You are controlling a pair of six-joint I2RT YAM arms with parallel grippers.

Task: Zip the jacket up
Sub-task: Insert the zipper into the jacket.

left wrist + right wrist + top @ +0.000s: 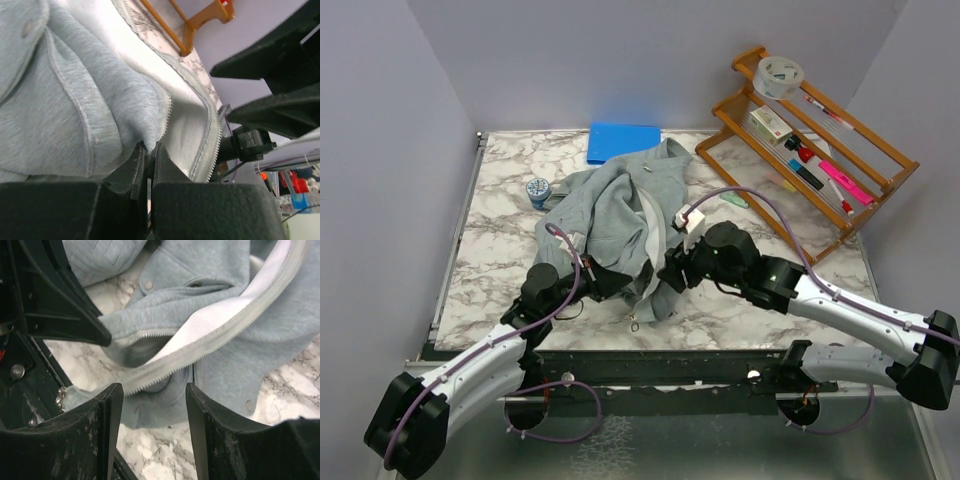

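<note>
The light grey jacket (pixel 620 200) lies crumpled in the middle of the marble table, its front open and the pale lining showing. My left gripper (pixel 620 283) is at the jacket's near hem, shut on a fold of grey fabric (pixel 142 127) beside one toothed zipper edge (pixel 212 150). My right gripper (pixel 672 275) hovers just right of it. In the right wrist view this gripper (pixel 154 390) stands open, nothing between its fingers. The pale zipper tape (pixel 200 347) runs slantwise just beyond its tips over the jacket (pixel 225 370). The left arm's dark gripper (pixel 55 305) shows at the left.
A flat blue pad (pixel 623 141) lies behind the jacket. A small blue-and-white jar (pixel 538 191) stands to its left. A wooden rack (pixel 810 150) with pens and a tape roll (pixel 779 76) occupies the back right. Bare marble table (pixel 490 270) shows at the near left.
</note>
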